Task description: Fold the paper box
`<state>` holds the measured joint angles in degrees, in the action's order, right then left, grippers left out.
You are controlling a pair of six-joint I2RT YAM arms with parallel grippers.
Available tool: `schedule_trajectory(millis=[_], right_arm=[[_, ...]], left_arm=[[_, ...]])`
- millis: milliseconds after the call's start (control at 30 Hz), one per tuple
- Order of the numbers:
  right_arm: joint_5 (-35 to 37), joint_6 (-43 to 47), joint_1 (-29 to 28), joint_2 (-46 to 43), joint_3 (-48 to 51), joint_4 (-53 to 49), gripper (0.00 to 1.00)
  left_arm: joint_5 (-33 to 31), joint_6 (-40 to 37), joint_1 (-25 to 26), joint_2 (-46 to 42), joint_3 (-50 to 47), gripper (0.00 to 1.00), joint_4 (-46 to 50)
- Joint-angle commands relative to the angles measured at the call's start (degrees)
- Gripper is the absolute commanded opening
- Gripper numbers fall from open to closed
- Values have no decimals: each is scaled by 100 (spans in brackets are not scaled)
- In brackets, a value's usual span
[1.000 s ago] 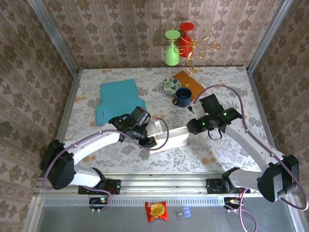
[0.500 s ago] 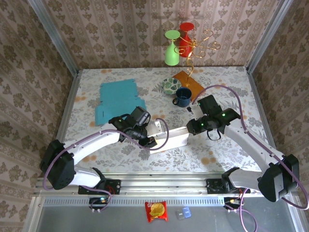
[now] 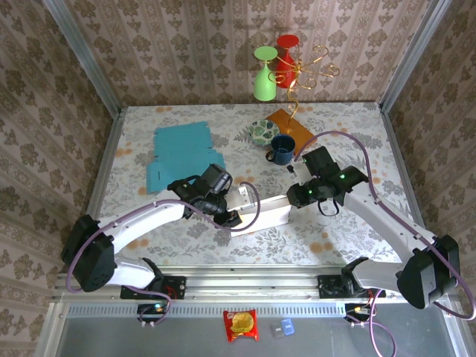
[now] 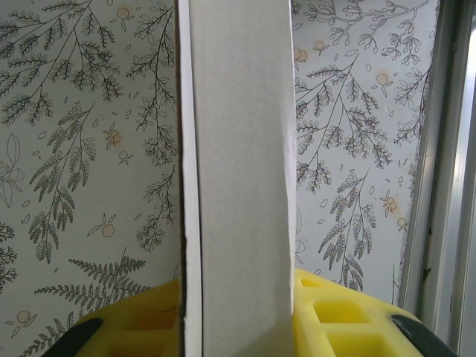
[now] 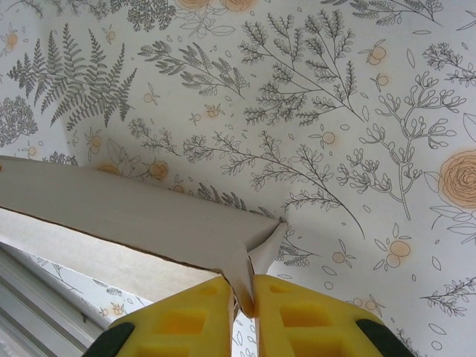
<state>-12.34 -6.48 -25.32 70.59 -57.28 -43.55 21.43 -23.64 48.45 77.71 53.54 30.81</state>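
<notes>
Top external view: the white paper box lies near the middle of the table, between both arms. The left gripper is clamped on the box's left-end panel, held between yellow pads. The right gripper, jaws nearly together, pinches a thin corner flap at the right end.

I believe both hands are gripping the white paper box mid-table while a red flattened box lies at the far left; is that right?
No: the flattened box at the far left is teal, not red, as the top external view shows. The left hand and right hand each grip the white paper box.
</notes>
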Motion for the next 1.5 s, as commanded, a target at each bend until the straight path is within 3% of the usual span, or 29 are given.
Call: schedule_trajectory(millis=[0,267,767,1200,1467], right_arm=[[204,-99,-60,104,-133,-4,15],[449,-219,-211,-60,-23,30,0],[764,-1275,-480,-707,724,502,0],[1375,-1348,-552,-900,1096,530,0],[1889,-1441,-755,-780,1091,461,0]], left_arm=[[-17,-79,38,-110,50,26,60],[-161,60,42,-145,32,24,-85],[-549,254,18,-134,53,21,-233],[-691,303,-29,-107,62,21,-233],[-772,381,-52,-81,76,27,-303]])
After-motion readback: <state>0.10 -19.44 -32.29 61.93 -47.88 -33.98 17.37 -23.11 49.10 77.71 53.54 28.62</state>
